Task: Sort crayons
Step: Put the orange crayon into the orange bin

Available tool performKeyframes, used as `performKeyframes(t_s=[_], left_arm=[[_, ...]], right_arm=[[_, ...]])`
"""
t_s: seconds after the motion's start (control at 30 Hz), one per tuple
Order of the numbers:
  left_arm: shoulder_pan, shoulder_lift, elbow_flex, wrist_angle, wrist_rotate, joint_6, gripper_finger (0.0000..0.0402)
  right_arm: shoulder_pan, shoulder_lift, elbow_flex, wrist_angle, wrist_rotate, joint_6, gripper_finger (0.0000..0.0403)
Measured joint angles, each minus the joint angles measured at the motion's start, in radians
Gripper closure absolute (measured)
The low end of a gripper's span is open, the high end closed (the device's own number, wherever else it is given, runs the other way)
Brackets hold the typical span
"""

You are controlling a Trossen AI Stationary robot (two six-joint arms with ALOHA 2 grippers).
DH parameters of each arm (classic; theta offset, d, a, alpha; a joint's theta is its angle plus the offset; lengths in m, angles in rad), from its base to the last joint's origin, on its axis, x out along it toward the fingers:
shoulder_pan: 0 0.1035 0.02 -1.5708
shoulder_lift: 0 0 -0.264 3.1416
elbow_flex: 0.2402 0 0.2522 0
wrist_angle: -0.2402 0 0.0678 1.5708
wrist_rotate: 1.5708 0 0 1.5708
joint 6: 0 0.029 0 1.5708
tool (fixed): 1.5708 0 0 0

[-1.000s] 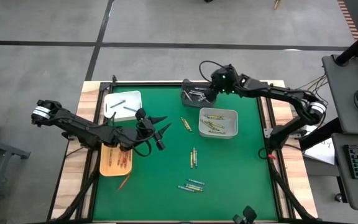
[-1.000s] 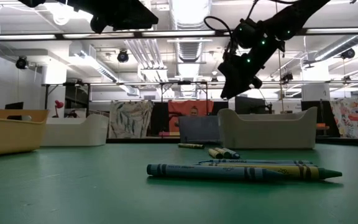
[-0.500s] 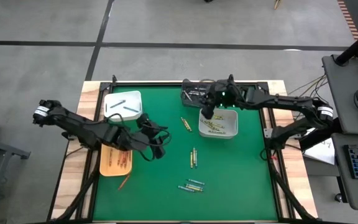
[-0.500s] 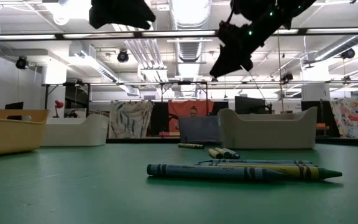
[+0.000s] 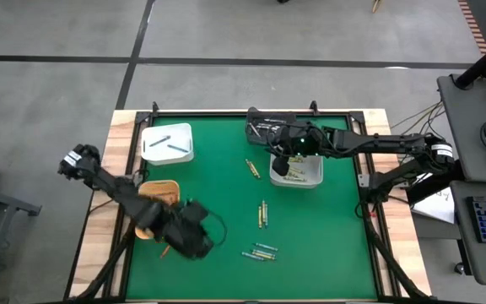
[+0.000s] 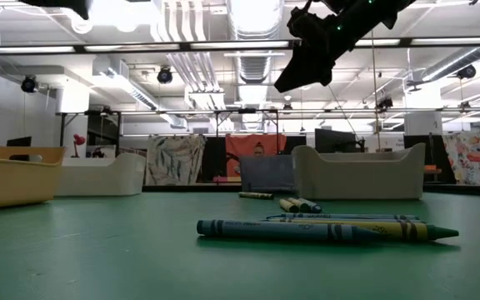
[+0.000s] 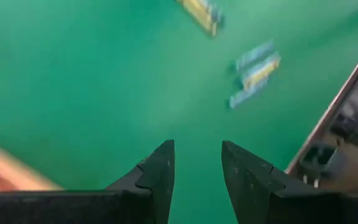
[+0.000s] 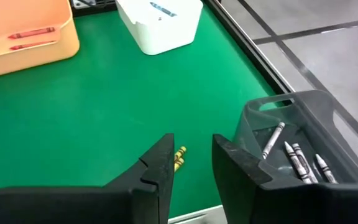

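left gripper [image 5: 194, 241]: hanging over the green mat [image 5: 218, 194] near the front-left corner, just off the orange tray [image 5: 160, 192]; fingers [image 7: 157, 177] parted with a narrow gap, nothing between them.
right gripper [image 5: 282, 163]: hovering above the pale bin [image 5: 317, 173] near the back-right corner, dark bin [image 5: 256, 128] just behind it; fingers [image 8: 160, 171] parted, nothing pinched.
crayons, loose: blue-and-yellow cluster [image 5: 260, 251] lying near the front edge, just right of the left gripper; a pair [image 5: 263, 213] mid-mat; one yellow crayon [image 5: 252, 168] toward the back, beside the pale bin; one red crayon [image 5: 167, 247] on the mat just in front of the orange tray by the front-left corner.
crayons, sorted: red ones in the orange tray; blue ones in the white bin [image 5: 169, 142] at the back-left corner; yellow ones in the pale bin; grey-white ones [image 8: 291, 152] in the dark bin.
risk 1: front cluster is lying packed side by side; a narrow pinch is likely catching two at once or rolling one away.
risk 2: red crayon on the mat is sitting loose in front of the orange tray; a nudge could be sending it rolling.
risk 3: right gripper is hovering above the pale bin, beside the dark bin; a sideways sweep on the way down could be clipping a rim.
open room: centre and front-right of the mat are lying mostly bare; arms well apart.
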Motion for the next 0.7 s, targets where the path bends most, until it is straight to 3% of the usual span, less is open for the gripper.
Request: performKeyframes(t_s=[0.2, 0.43, 0.53, 0.7], left_arm=[[-0.157, 0.151, 0.025, -0.046, 0.164, -0.285, 0.0287], [-0.278, 0.265, -0.047, -0.06, 0.383, -0.449, 0.0288], [-0.306, 0.271, -0.095, -0.059, 0.393, -0.516, 0.0293], [-0.335, 0.271, -0.137, -0.055, 0.281, -0.525, 0.0301]], right_arm=[[0.0, 0.0, 0.001, -0.001, 0.001, 0.007, 0.031], [0.01, 0.0, 0.001, -0.001, 0.002, 0.01, 0.0308], [0.017, 0.0, 0.001, 0.0, 0.002, 0.011, 0.0308], [0.034, 0.0, 0.001, 0.0, 0.002, 0.011, 0.0312]])
